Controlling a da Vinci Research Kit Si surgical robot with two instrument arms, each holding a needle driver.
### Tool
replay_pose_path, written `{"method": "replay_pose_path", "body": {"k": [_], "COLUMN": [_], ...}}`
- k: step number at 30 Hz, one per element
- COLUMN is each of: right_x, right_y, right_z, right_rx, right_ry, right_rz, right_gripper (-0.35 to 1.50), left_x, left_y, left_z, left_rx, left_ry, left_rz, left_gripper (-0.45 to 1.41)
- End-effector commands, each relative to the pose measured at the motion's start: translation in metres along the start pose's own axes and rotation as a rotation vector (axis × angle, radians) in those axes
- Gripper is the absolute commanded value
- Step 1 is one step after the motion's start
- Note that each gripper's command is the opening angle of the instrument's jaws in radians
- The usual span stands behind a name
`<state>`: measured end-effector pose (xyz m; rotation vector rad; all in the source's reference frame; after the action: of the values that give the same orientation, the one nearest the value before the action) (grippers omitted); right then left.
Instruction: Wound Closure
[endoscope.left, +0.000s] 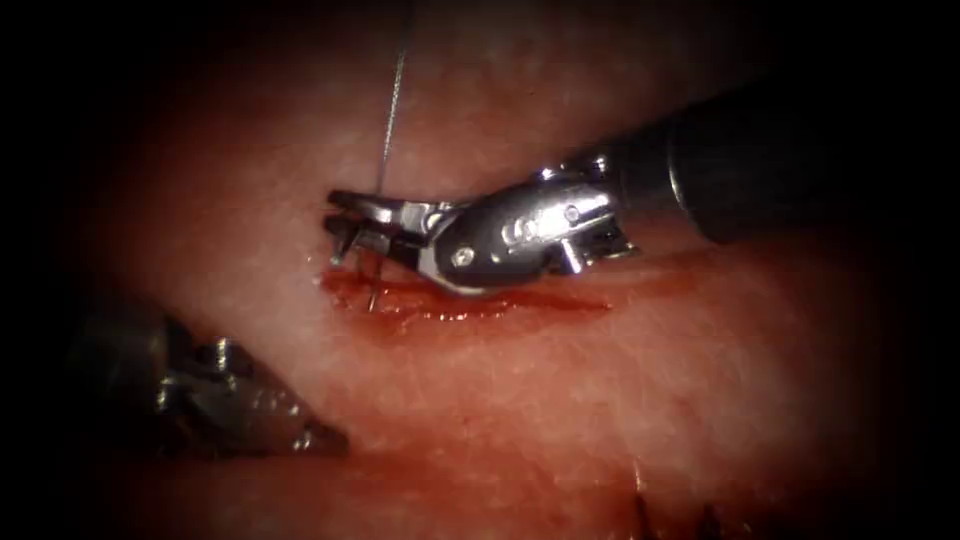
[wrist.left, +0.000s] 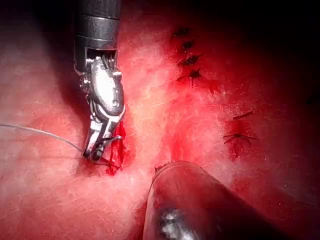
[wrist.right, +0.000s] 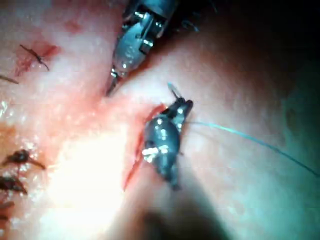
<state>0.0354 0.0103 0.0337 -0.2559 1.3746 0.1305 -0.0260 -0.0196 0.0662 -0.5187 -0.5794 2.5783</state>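
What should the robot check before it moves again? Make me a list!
1. Right tool has a grip: ok. Its jaws hold the needle at the left end of the cut; where along its curve, cannot tell.
2. Needle in the tissue: cannot tell; the jaws hide it.
3. Thread untangled: ok, one clean line leads away from the right tool's jaws.
4. Left tool out of the way: ok. It holds nothing, jaws shut, on the cut's near side, to the left.
5. Cut closed: not ok. It is open, with red fluid along it.
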Motion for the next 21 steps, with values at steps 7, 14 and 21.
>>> {"method": "replay_pose_path", "body": {"k": [7, 14, 21], "right_x": [-0.0002, -0.0005, -0.0006], "right_y": [-0.0004, 0.001, 0.0009], "right_z": [-0.0001, -0.0005, -0.0002], "right_rx": [0.011, 0.014, 0.022], "right_ry": [-0.012, -0.017, -0.02], "right_rz": [0.042, 0.118, 0.199], "right_gripper": [-0.35, -0.35, -0.35], "left_x": [-0.0004, -0.0001, 0.0006], "left_y": [0.0001, -0.0012, -0.0022], "left_z": [0.0012, 0.0014, 0.002], "left_rx": [0.008, 0.024, 0.043], "left_ry": [0.013, 0.026, 0.049], "left_rz": [0.0, -0.003, -0.011], "left_gripper": [-0.45, -0.45, -0.45]}}
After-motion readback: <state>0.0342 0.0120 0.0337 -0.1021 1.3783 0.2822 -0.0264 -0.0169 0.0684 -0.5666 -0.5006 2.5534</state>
